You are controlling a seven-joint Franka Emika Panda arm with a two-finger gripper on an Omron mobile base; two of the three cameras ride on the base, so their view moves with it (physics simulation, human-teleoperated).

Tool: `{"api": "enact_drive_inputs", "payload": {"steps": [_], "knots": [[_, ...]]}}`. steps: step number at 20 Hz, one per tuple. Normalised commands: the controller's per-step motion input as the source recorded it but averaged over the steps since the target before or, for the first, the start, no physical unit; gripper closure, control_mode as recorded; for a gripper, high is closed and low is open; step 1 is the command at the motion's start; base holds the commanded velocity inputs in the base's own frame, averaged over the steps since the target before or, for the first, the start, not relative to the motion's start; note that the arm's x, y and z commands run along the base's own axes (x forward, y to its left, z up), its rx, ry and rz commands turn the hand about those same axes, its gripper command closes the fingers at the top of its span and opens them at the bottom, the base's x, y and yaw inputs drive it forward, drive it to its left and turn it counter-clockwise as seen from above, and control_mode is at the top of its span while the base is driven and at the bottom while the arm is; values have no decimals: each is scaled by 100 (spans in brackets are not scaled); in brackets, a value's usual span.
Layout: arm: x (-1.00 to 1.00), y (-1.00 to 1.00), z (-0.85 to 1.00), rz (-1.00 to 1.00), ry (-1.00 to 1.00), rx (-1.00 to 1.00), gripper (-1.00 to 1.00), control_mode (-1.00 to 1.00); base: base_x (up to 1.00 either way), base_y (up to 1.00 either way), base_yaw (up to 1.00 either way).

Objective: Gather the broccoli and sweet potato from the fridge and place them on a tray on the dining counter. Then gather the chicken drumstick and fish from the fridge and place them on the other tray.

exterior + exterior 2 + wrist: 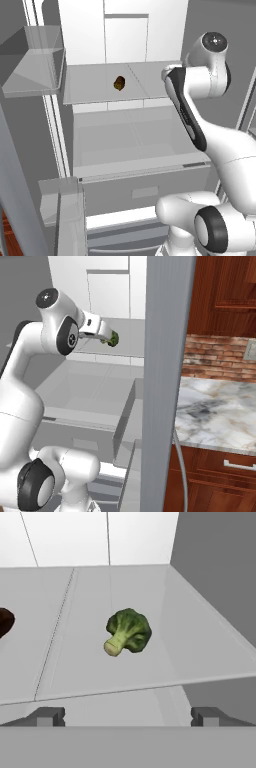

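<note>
A green broccoli (127, 632) lies on the fridge's upper glass shelf (200, 647), stem toward me. My gripper (127, 717) is open just short of the shelf's front edge, level with the broccoli, with nothing between its fingers. In the right base view the broccoli (113, 339) sits just past the hand (95, 327). The brown sweet potato (119, 83) rests on the same shelf to the left of the broccoli and shows at the hand view's left edge (4, 621). The chicken drumstick, fish and trays are out of view.
The fridge stands open. Its left door carries clear bins (35, 60). The right door's edge (167, 381) rises close beside the arm. A lower shelf (135, 140) and a drawer (145, 192) lie beneath. A marble counter (215, 406) lies to the right.
</note>
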Motion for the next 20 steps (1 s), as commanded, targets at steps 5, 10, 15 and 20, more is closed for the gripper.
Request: {"api": "enact_drive_inputs", "payload": {"steps": [5,10,15,20], "knots": [[16,-3,-12,0,0,0,-100,-100,0,0,0],[32,-7,-15,0,0,0,-100,-100,0,0,0],[28,-7,-12,0,2,0,-100,-100,0,0,0],[28,-6,-7,0,4,0,-100,-100,0,0,0]]}}
